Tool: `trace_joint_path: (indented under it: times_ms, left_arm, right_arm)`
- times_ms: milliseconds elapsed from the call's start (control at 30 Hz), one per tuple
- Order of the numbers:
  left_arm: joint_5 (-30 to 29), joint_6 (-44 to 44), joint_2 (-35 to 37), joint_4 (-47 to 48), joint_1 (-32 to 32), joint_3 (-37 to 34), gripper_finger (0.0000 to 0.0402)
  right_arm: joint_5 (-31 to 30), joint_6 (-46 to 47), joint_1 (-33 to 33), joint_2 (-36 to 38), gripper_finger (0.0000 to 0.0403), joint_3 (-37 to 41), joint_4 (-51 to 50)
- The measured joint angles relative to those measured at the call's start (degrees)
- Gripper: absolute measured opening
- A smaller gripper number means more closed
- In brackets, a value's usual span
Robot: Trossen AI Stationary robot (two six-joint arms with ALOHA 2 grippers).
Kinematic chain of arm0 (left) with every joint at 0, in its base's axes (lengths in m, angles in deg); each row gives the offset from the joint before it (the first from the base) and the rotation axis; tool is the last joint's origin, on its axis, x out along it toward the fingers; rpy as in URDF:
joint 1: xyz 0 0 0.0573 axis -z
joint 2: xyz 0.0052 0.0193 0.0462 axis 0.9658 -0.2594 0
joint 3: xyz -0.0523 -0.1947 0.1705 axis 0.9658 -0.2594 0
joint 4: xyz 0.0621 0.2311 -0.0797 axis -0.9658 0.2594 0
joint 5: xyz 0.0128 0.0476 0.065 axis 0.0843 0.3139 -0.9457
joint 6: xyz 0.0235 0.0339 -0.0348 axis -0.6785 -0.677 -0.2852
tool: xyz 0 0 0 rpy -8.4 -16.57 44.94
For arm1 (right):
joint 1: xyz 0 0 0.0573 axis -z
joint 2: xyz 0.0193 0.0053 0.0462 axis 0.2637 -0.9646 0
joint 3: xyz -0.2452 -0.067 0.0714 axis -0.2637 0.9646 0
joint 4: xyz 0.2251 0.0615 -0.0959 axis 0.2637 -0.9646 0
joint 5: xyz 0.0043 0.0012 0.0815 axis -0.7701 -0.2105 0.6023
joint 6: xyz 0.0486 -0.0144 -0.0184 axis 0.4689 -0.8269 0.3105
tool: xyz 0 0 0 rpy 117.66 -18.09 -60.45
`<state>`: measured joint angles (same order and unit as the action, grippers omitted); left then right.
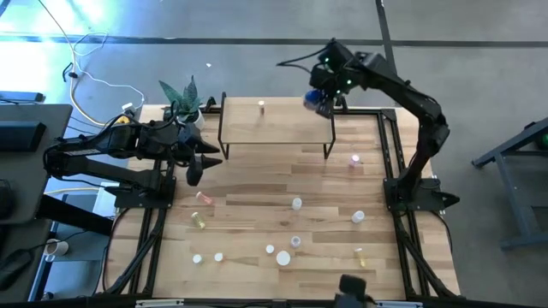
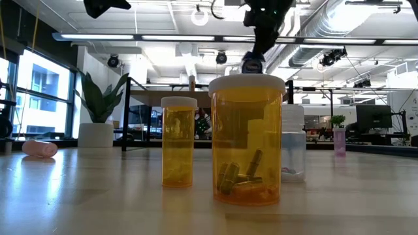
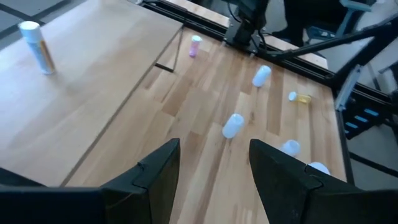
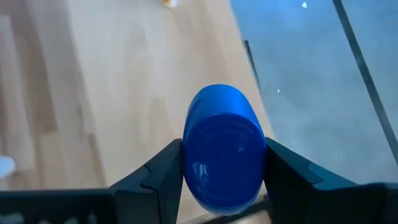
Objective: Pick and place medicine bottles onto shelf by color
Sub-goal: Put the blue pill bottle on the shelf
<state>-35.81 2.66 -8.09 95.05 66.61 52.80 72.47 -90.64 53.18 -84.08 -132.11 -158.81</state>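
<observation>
— Between the right jaws? Blue medicine bottle [image 4: 224,146], clamped on both sides, base toward the wrist camera, above the far right corner of the light wooden shelf [image 1: 282,128].

— Elsewhere? Small yellow bottle [image 1: 261,106] upright on the shelf; white, yellow and pink bottles [image 1: 296,204] scattered on the tabletop, well apart from both jaws.

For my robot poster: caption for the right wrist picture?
Right gripper clamps a round blue plastic bottle above the light wooden shelf.
</observation>
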Motion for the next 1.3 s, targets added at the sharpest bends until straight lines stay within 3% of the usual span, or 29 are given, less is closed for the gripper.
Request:
trace_joint_path:
  times_ms: [200, 500, 900, 1300]
  left_arm:
    - [-4.5, 0.6, 0.0, -0.1, 0.0, 0.0, 0.0184]
    - [-11.9, 4.5, 0.0, -0.9, 0.0, 0.0, 0.0184]
    - [-12.8, 8.4, 0.0, -0.9, 0.0, 0.0, 0.0184]
    - [-12.6, 8.4, -0.1, -0.9, 0.0, 0.0, 0.0184]
  right_arm:
    - [6.6, -1.5, 5.0, -0.7, 0.0167, 0.0, -0.1]
    - [7.1, -0.9, 5.9, -5.0, 0.0167, 0.0, -2.3]
    - [6.8, -0.9, 5.9, -6.5, 0.0171, 0.0, -4.2]
    - [6.7, -1.0, 5.9, -6.5, 0.0211, 0.0, -3.4]
